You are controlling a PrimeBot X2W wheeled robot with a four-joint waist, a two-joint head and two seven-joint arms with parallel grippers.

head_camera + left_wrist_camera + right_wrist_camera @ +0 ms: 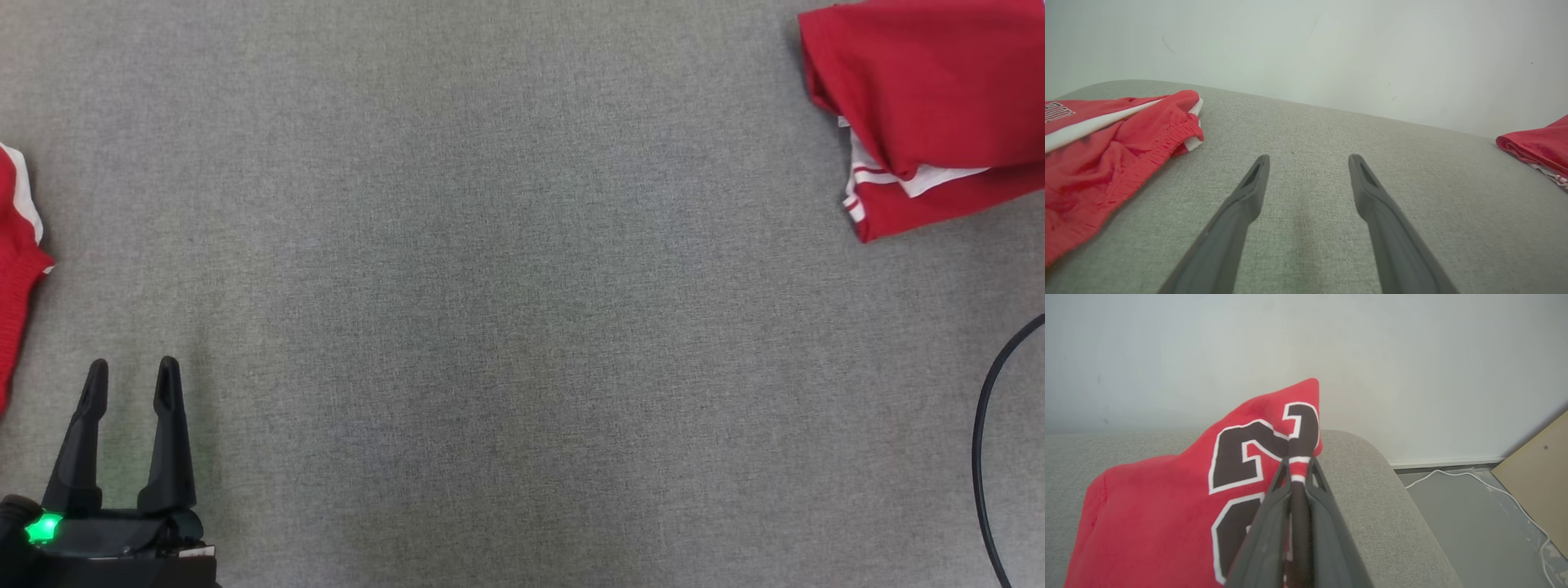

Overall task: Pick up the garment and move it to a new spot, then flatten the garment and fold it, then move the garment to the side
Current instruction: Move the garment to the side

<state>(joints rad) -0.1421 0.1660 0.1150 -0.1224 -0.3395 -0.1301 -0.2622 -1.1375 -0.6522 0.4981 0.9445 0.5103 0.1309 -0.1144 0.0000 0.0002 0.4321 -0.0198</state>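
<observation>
Where the grey cloth-covered table (522,327) reaches its far right corner, a folded red jersey (931,90) with white trim lies, black white-edged numerals showing in the right wrist view. Red shorts (1106,163) with an elastic waistband and a white stripe lie at the table's left edge, well apart from the jersey. Clamped tight, the right gripper (1298,463) pinches a raised striped edge of the jersey between its fingers. Near the shorts, not touching them, the left gripper (133,367) holds its fingers spread wide, with nothing between them. A black cable (984,441) curves at the right.

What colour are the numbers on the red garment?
The numbers are black, outlined white; right wrist view.
</observation>
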